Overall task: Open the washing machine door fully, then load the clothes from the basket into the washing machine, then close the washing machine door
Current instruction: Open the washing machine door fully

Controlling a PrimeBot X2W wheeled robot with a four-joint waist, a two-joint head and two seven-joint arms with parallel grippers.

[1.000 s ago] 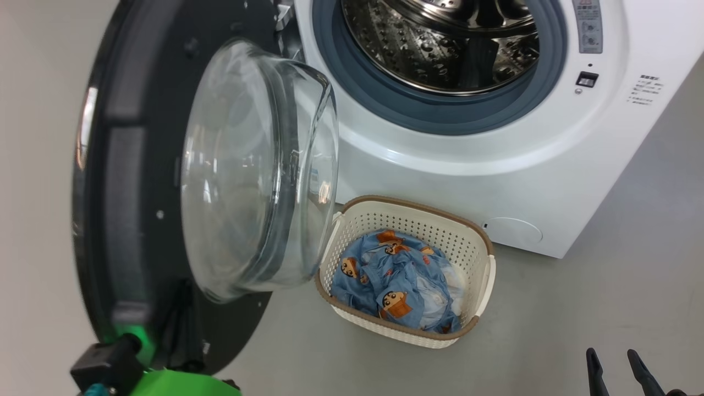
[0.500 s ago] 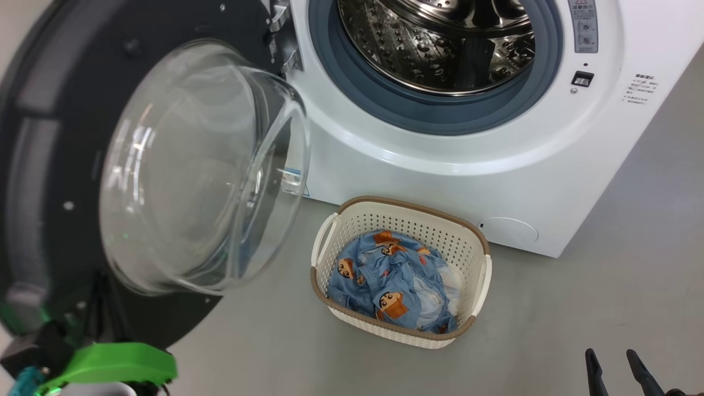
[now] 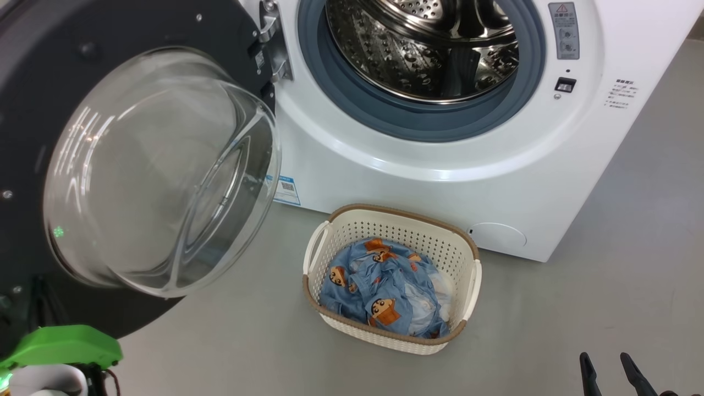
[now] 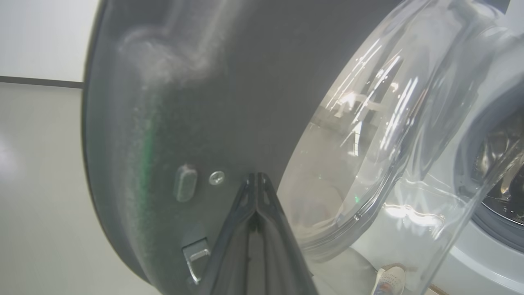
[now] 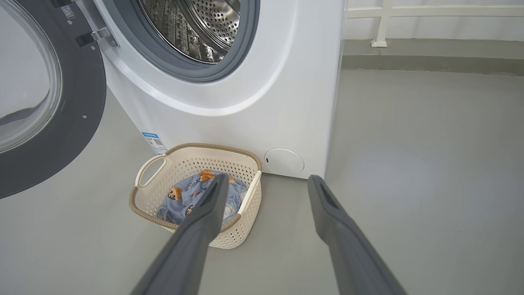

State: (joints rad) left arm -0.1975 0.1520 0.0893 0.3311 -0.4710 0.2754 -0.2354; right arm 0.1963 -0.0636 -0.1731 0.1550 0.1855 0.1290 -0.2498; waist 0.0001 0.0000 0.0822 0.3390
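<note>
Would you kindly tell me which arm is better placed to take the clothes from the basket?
Probably right: the right gripper is open, empty, aimed toward the basket of clothes; the left gripper is shut beside the washing machine door.

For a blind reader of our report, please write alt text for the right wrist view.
Beyond the open right pincer, a cream basket of blue clothes sits on the floor before a white washing machine whose black door stands open.
</note>
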